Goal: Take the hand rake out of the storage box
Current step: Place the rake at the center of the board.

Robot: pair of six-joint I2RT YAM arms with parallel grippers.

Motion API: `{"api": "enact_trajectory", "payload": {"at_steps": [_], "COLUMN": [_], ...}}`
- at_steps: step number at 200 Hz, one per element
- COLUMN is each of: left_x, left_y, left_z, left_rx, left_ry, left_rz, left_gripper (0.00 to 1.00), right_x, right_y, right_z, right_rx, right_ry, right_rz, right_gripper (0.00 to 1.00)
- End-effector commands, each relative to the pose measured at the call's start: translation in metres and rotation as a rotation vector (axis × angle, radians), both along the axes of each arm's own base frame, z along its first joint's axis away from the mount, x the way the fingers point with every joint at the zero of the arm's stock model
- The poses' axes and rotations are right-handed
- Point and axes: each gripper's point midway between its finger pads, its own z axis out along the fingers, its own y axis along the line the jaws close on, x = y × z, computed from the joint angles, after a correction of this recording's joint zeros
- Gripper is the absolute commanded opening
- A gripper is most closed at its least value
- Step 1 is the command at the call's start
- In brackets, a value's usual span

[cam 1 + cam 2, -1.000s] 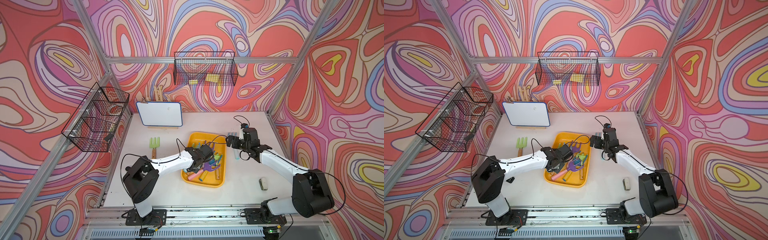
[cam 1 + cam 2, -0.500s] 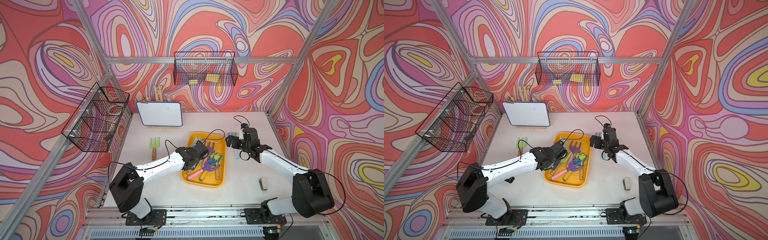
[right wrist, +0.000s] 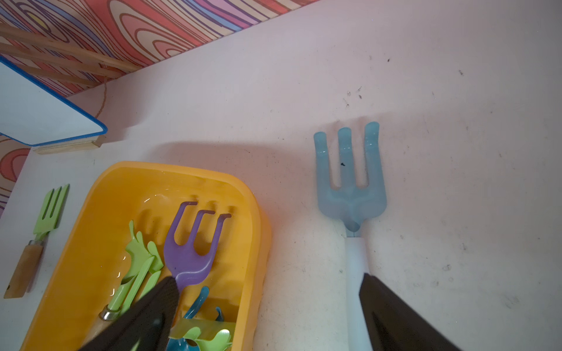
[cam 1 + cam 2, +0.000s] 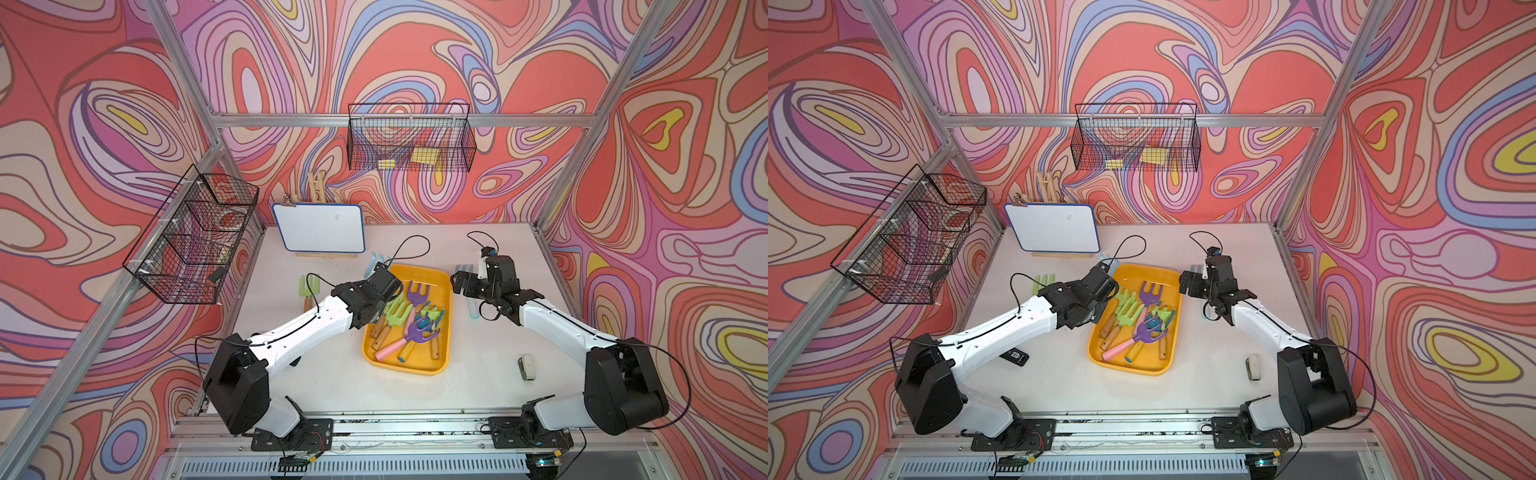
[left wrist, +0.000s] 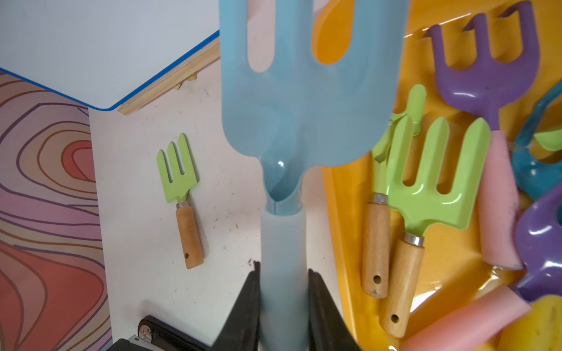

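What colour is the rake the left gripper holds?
The rake in the left gripper is light blue; clearest in the left wrist view.

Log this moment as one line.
left gripper: shut on blue rake, over box rim | right gripper: open, over table | box: more rakes inside

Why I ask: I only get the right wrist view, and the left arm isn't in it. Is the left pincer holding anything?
Observer: Yes. The left pincer is shut on the pale handle of a light blue hand rake.
Operator: Is it clear of the storage box?
Observer: Nearly, I think. In both top views its tines poke out past the storage box's far corner, toward the whiteboard.
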Motion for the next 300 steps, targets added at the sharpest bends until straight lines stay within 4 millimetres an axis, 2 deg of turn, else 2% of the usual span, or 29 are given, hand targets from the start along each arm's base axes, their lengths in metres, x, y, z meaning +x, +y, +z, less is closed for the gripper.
{"api": "enact_trajectory", "payload": {"at_steps": [1,51,99,139,160,201,253,300], "left_x": [0.009,0.029,0.034,0.036,0.036,0.039,0.041,0.049], "left_y": [0.016,0.049,0.067,0.086,0.095,0.106,0.123,0.129], "left_z": [0.011,-0.003,-0.014,-0.049,-0.057,-0.073,-0.106,-0.112], "left_rx": [-0.015,0.032,0.038,0.026,0.047,0.032,0.035,-0.02], "left_ry": [-0.044,-0.045,-0.023,0.067,0.094,0.127,0.216,0.229], "left_rz": [0.03,0.126,0.187,0.243,0.27,0.294,0.335,0.356], "left_gripper": [0.13,0.11,0.12,0.12,0.12,0.13,0.14,0.15], "right_x": [-0.001,-0.001,0.0,0.001,0.001,0.001,0.002,0.001], "right_y": [0.0,0.001,0.003,0.004,0.003,0.004,0.006,0.006], "right_z": [0.0,-0.001,-0.002,-0.003,-0.004,-0.004,-0.007,-0.007], "right_rx": [0.008,0.01,0.017,0.016,0.013,0.014,0.021,0.024], "right_ry": [-0.006,-0.003,0.004,0.006,0.01,0.01,0.019,0.019], "right_rz": [0.005,0.01,0.019,0.021,0.022,0.025,0.032,0.032], "right_gripper": [0.98,0.98,0.98,0.98,0.98,0.98,0.98,0.98]}}
